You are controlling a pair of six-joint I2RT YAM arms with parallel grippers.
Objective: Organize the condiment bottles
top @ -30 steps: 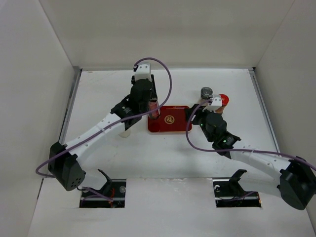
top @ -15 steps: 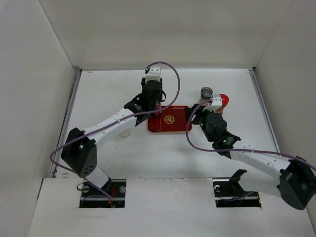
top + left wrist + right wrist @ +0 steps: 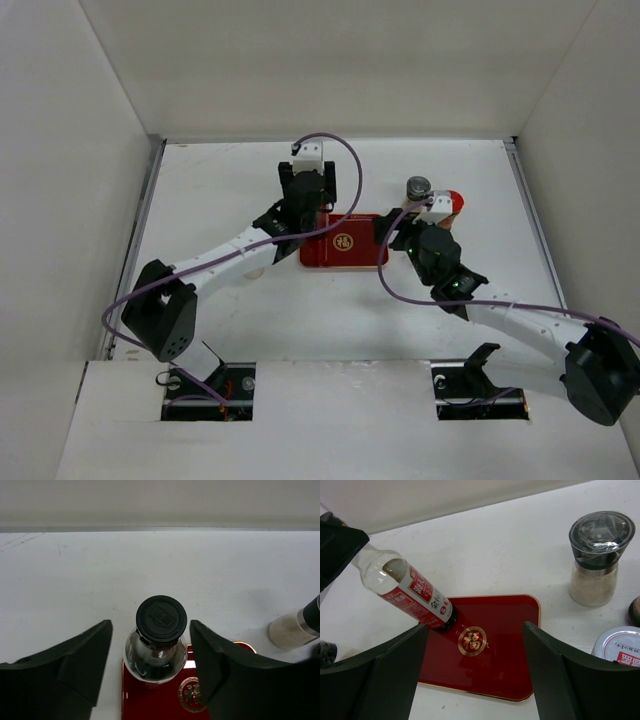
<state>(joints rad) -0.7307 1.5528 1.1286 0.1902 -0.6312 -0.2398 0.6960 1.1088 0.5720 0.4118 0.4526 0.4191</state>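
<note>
Tall bottle (image 3: 159,645): stands on its base at the left end of the red tray (image 3: 500,665). The long axis is near vertical, with the black cap pointing up at my left wrist camera. From the right wrist it appears to lean up and left, and I cannot tell how much of that is real tilt.
Left fingers (image 3: 75,665): released, one on either side of the bottle, with a sliver of gap on each flank.
Right fingers (image 3: 385,675): spread wide, grasping nothing, over the tray's right end.
Surroundings: a grey-lidded grinder (image 3: 600,555) stands upright on the counter (image 3: 150,565) just off the tray's right end. A red-lidded jar (image 3: 453,200) stands beside it.
In the way: my left fingers flank the bottle closely.
Hidden: from the right wrist, the bottle's cap is lost against the left fingers. The jar is cut off at that view's corner, and the grinder is cut off in the left wrist view.
</note>
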